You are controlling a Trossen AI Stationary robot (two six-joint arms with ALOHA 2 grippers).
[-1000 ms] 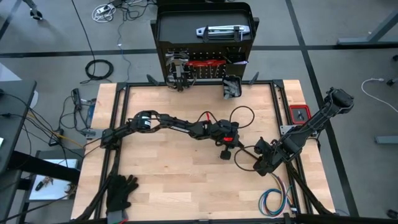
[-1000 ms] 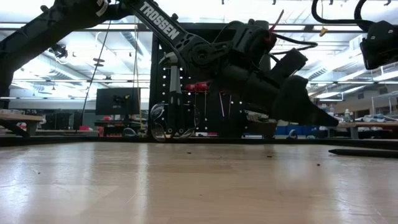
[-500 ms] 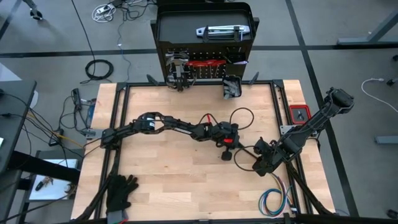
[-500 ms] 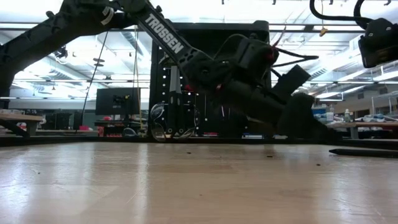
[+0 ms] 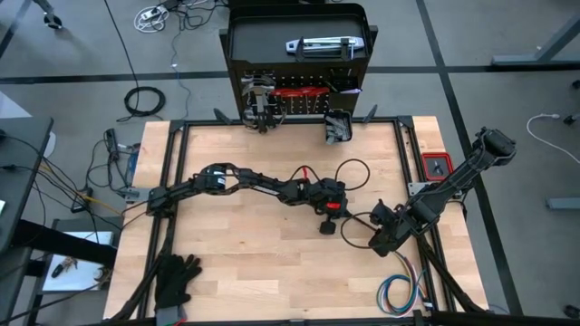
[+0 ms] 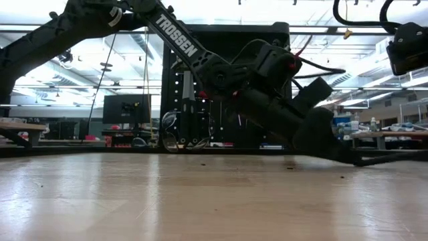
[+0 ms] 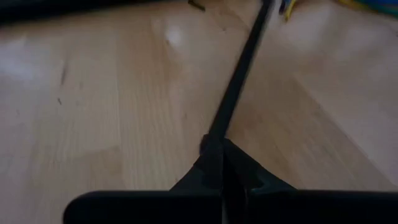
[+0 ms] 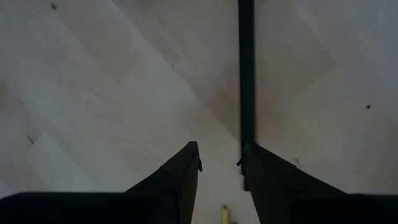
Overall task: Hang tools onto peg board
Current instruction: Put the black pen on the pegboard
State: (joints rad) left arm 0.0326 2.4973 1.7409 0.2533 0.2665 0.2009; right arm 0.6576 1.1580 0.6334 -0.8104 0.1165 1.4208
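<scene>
Fingers of the left gripper (image 7: pixel 222 163) pressed together on the pale wooden table (image 5: pixel 245 272) — the high view hides this; right gripper (image 8: pixel 219 163) spread beside a thin black rod.

Black peg board (image 5: pixel 299 95) standing up at the far edge of the counter, red-handled tools (image 5: pixel 304 91) hanging across its front, small black bin (image 5: pixel 338 126) at its right, silver tool (image 5: pixel 319 45) lying on top
</scene>
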